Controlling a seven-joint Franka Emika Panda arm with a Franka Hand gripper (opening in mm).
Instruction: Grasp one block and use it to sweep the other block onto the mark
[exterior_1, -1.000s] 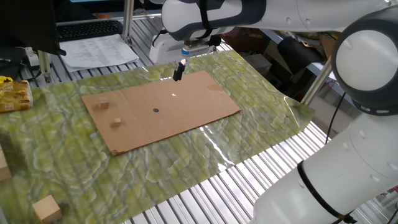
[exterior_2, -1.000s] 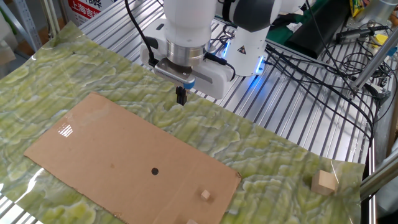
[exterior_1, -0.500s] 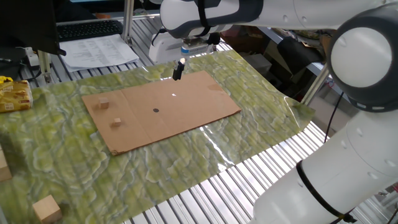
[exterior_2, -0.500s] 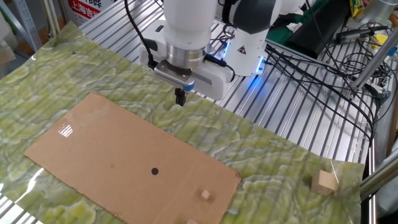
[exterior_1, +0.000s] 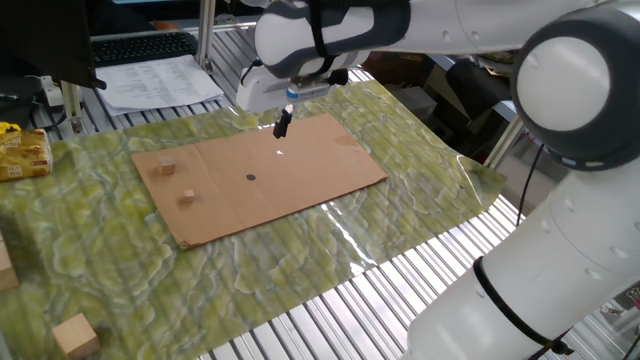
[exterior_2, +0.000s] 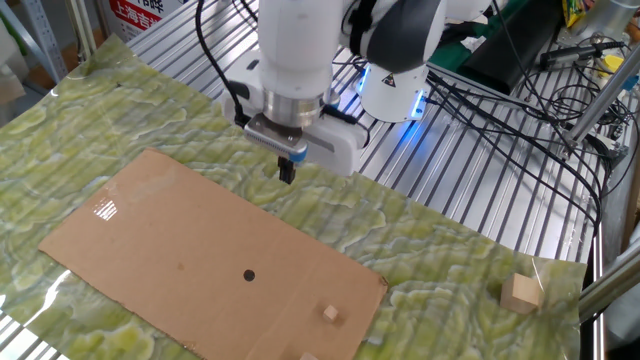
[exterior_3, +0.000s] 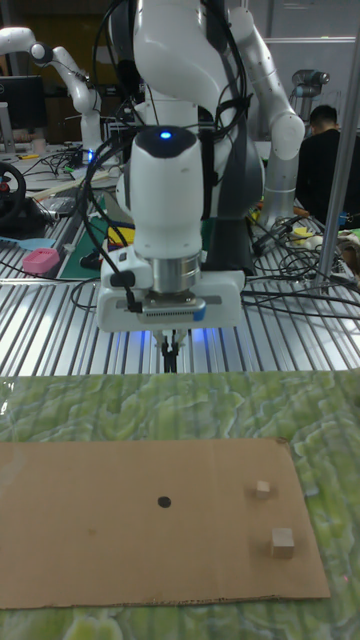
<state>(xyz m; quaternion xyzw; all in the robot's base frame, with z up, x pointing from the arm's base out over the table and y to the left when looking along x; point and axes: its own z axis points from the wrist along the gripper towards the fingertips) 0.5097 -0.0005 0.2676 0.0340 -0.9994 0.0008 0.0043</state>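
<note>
Hanging above the far edge of the flat brown cardboard sheet, my black two-finger pincer holds nothing; its fingers look drawn close together, almost touching, though I cannot say for sure that they meet. Below the tips lie the cardboard's rim and the green patterned mat it rests on, and I am not touching either.

Out from the pincer, toward the middle of the sheet, sits the tiny round black dot that is the mark, bare, with nothing on it. Farther on, well apart from the pincer and past the mark, are the two small tan wooden cubes: one near the sheet's end and the other just beside it, a little closer to the long edge. Neither touches the other.

Off the cardboard, well away, a larger pale wooden block stands alone on the mat.

By my reckoning, nothing of the job is done: no cube is grasped, none is on the mark. I must yet cross the sheet, take one cube, and push its neighbour to the dot.
</note>
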